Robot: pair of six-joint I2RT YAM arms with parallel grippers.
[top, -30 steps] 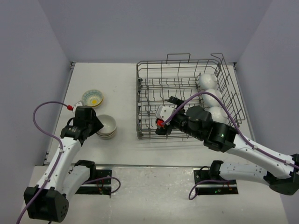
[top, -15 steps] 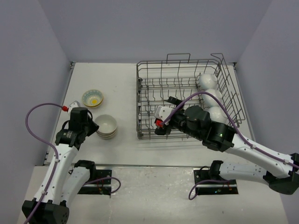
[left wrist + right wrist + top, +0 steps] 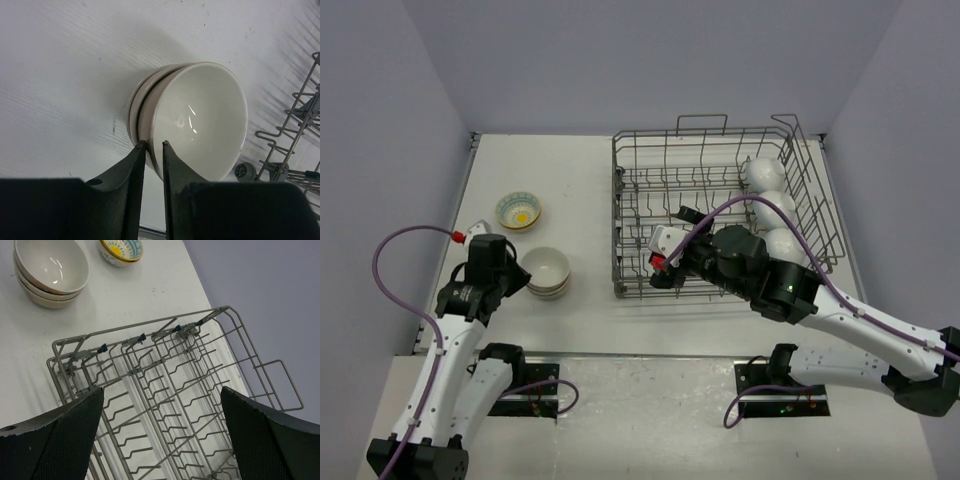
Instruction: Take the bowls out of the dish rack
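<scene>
The left gripper [image 3: 517, 270], fingers nearly closed and empty, is being drawn back from the stacked cream bowls [image 3: 548, 271], now set down. The right gripper [image 3: 665, 262], spread wide, is being held over the dish rack [image 3: 720, 215], where three white bowls [image 3: 772, 209] are waiting.

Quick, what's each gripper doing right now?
Left gripper: nearly shut, empty, beside the stacked white bowls.
Right gripper: open, empty, over the dish rack.

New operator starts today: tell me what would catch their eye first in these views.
The big grey dish rack fills the table's right half, three white bowls lined along its right side. The right gripper hangs wide open over its front-left part. Left of it, the left gripper sits nearly closed beside stacked cream bowls.
</scene>
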